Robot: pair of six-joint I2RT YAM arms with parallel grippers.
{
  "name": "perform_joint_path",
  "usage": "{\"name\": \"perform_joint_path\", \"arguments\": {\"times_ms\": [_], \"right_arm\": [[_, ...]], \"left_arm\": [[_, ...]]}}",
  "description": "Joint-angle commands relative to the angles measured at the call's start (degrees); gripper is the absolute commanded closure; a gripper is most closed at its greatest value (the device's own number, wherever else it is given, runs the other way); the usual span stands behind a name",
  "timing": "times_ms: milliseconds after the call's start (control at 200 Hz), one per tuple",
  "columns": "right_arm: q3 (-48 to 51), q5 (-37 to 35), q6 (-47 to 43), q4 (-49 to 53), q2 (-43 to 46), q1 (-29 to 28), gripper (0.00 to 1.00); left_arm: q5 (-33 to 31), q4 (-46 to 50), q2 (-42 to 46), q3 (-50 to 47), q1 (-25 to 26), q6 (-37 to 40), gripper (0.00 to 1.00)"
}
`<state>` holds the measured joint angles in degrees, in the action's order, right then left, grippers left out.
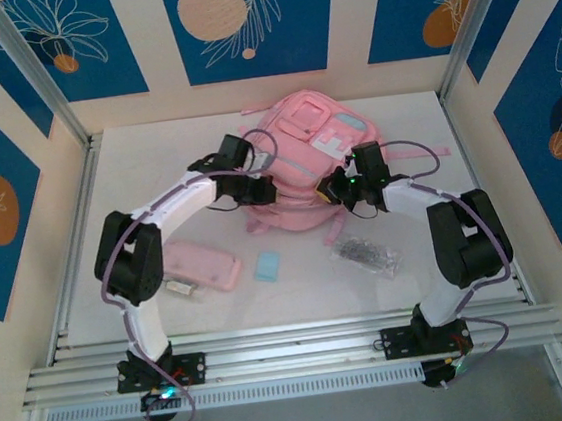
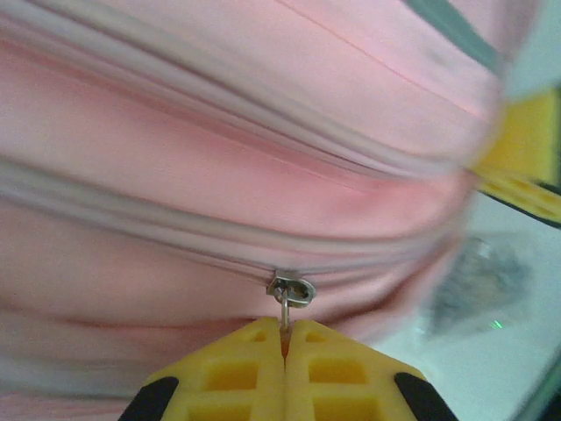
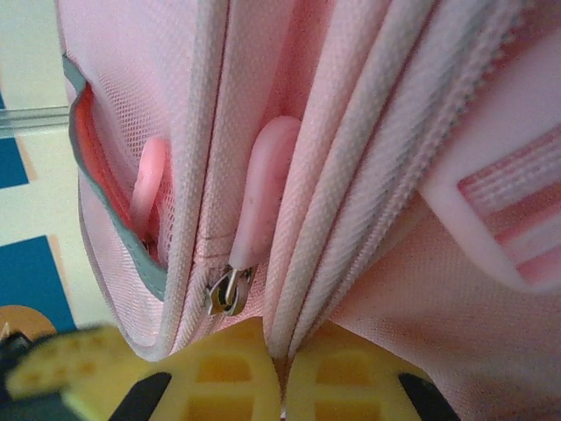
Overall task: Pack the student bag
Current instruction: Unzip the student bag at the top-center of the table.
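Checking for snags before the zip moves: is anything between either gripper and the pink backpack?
Nothing visible. The left gripper is closed on the metal zipper pull of the student bag, and the right gripper pinches a fold of the bag's fabric. Both touch it directly.

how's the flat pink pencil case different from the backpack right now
Size: the student bag is far bigger than the pencil case. Shape: the bag bulges, the case lies flat. State: the left gripper is shut on the bag's zipper pull and the right gripper pinches its fabric; the case lies untouched. Both are pink.
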<state>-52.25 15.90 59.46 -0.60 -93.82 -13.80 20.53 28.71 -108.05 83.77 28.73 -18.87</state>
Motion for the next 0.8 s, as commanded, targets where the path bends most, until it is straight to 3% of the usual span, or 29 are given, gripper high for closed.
{"name": "perform_joint_path", "arguments": {"times_ms": [0,110,305,510,645,705,795], "right_arm": [[-2.2,0.9,-10.3,8.2,4.0,2.4,1.0],[-3.8,3.4,-17.9,13.5,5.0,3.0,1.0],[-12.5,-2.6,-33.6,27.3,2.1,4.9,1.0],[-21.2,-11.2,-34.7,30.6,-2.7,10.5,1.0],[-29.2,-10.9,-30.5,31.0,-9.2,12.7,1.0],[-33.1,-10.3,-28.9,32.2,-11.9,12.8,0.93],[-35.9,-8.9,-25.5,34.6,-13.2,12.8,0.65]], "left_arm": [[-11.4,2.4,3.0,-1.6,-4.5,3.0,1.0],[-11.4,0.4,3.1,-1.6,-5.9,2.9,1.0],[-1.5,-0.4,4.4,-3.6,-4.0,2.2,1.0],[3.4,-4.3,9.0,-9.9,4.6,-1.9,1.0],[6.9,-7.9,8.7,-9.2,9.6,-5.0,1.0],[6.8,-8.8,7.6,-7.2,11.3,-5.2,1.0],[7.2,-10.8,4.4,-4.0,12.2,-6.3,1.0]]}}
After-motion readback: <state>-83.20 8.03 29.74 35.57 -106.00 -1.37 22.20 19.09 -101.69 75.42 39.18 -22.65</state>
